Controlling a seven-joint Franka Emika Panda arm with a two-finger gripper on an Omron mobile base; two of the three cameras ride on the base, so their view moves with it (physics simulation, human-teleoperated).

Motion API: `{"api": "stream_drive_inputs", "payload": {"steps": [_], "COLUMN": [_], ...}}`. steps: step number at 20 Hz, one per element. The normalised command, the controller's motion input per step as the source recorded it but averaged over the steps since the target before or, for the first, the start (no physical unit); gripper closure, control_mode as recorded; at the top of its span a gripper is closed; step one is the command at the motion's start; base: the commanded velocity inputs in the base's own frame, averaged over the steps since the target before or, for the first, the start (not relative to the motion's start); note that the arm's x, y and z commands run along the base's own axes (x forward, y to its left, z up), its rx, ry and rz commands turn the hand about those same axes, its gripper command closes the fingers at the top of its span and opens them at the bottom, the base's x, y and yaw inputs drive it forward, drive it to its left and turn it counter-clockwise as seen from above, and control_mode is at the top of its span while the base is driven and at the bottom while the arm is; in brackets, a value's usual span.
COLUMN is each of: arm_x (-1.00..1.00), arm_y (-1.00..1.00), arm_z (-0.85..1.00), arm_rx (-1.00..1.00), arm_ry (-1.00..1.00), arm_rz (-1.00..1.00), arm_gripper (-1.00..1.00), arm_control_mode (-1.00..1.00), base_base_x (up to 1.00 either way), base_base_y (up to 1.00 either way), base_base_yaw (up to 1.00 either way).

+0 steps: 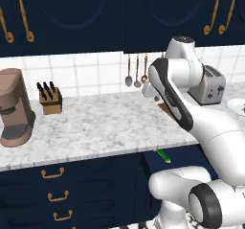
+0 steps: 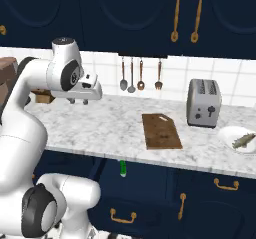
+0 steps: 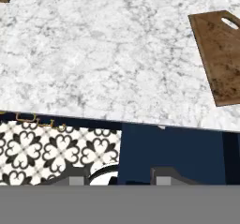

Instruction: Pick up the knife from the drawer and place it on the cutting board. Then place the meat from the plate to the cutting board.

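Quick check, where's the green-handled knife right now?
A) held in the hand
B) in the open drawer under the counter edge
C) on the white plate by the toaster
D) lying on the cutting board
B: the knife sits in the open drawer below the counter edge, its green handle showing, while the cutting board is bare and the hand hovers over the counter, away from it.

Green-handled knife (image 2: 122, 168), navy drawer (image 2: 150, 183), brown cutting board (image 2: 161, 131), grey-veined white marble counter (image 2: 110, 123).
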Motion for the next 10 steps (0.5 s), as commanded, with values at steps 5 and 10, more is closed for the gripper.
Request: {"api": "stream_drive_inputs", "payload": {"steps": [5, 10], "arm_x": [0.0, 0.0], "arm_y": [0.0, 0.0], "arm_z": [-0.01, 0.0], "arm_rx": [0.0, 0.0], "arm_ry": [0.0, 0.0], "arm_rz": [0.0, 0.0], "arm_gripper": [-1.0, -1.0], "arm_control_mode": [1.0, 1.0], "base_base_x": [-0.15, -0.24], "base_base_y": [-0.55, -1.0], "base_base_yaw": [0.0, 0.01]}}
